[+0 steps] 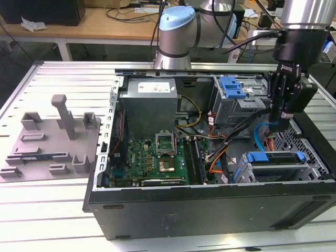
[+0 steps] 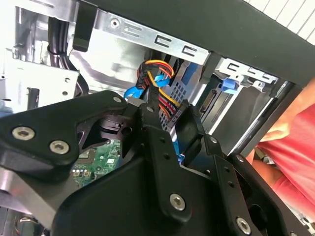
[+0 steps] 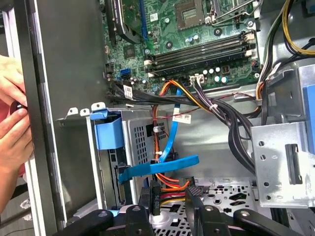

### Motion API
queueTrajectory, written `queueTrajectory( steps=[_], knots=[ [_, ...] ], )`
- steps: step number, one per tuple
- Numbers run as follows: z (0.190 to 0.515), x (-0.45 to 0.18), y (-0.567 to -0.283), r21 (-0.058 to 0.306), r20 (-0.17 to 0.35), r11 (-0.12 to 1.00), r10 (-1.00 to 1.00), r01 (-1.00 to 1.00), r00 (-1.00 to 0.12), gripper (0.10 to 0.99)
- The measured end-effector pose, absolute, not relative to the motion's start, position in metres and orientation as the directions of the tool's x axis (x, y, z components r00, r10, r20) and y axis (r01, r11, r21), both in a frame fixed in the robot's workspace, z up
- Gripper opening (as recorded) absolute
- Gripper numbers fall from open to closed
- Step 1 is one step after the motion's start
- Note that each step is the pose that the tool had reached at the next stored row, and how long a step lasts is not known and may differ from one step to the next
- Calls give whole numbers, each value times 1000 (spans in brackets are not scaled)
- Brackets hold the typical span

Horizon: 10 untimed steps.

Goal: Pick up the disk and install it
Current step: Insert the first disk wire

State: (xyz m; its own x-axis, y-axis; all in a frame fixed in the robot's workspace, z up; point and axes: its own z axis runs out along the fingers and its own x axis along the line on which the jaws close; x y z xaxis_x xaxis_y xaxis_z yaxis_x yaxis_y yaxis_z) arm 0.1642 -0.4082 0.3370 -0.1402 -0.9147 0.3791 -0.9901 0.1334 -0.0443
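Where the disk (image 1: 275,159) lies: flat in the grey bay (image 1: 247,176) at the near corner of the case (image 1: 210,210), on the exterior view's right, with its blue carrier on top.
Direction from the gripper (image 1: 275,122): the disk is below it and a little toward the case's near wall.
Long axis: runs across the exterior view, along that near wall.
Gripper state: it is partly open.
Contact: a bundle of coloured wires (image 3: 170,183) sits right at its tip. The gripper is apart from the disk and does not hold it.

Black hand (image 2: 170,118) close before coloured wires (image 2: 158,66) and a green circuit board (image 2: 101,157), red sleeve (image 2: 295,157) outside the case (image 2: 221,29)
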Motion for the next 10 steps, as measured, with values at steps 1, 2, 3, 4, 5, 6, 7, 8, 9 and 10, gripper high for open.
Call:
queueTrajectory(
  steps=[1, 2, 3, 4, 5, 6, 7, 8, 9, 10],
  knots=[
    [337, 164, -408, -44, 379, 134, -915, -990, -141, 412],
    [337, 164, -406, -44, 379, 135, -914, -990, -142, 412],
    [337, 164, -405, -44, 379, 137, -914, -990, -143, 412],
    [337, 164, -405, -44, 380, 139, -914, -989, -146, 412],
    [337, 164, -405, -44, 380, 142, -913, -989, -149, 412],
    [337, 164, -405, -44, 381, 145, -912, -988, -151, 412],
    [337, 164, -405, -45, 381, 149, -911, -988, -155, 412],
    [337, 164, -405, -45, 381, 151, -911, -988, -156, 412],
    [337, 164, -405, -45, 381, 152, -911, -987, -157, 412],
    [337, 164, -405, -45, 381, 153, -911, -987, -158, 412]
  ],
)
